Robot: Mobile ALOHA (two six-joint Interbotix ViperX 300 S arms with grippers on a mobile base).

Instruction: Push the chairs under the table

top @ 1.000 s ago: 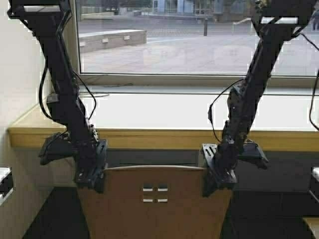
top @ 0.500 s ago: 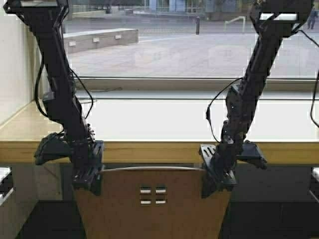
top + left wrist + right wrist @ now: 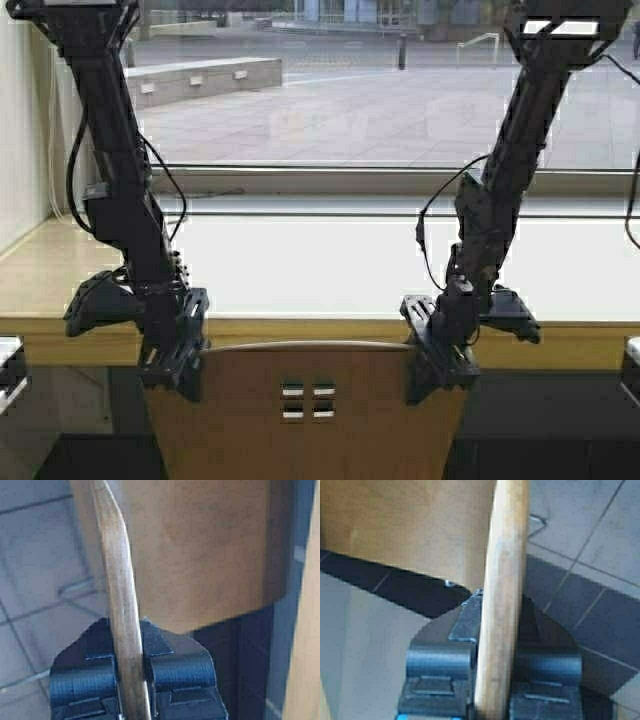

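Note:
A tan plywood chair (image 3: 305,420) with four small square holes in its curved-top backrest stands low in the middle of the high view, its top edge right at the table's yellowish wood front edge (image 3: 320,328). The table's pale glossy top (image 3: 310,265) runs along the window. My left gripper (image 3: 178,350) is shut on the backrest's left edge (image 3: 122,605); the jaws clamp the plywood on both sides. My right gripper (image 3: 440,350) is shut on the backrest's right edge (image 3: 505,595). The chair's seat (image 3: 200,555) shows beyond the edge.
A large window (image 3: 330,90) stands behind the table. A wall (image 3: 20,150) closes the left side. Grey tiled floor (image 3: 600,555) lies below the chair. Parts of the robot itself show at the far left edge (image 3: 8,365) and the far right edge (image 3: 630,365).
The robot has driven forward: the table's front edge has dropped in the high view and now meets the top of the backrest. Both grippers keep their hold on the chair.

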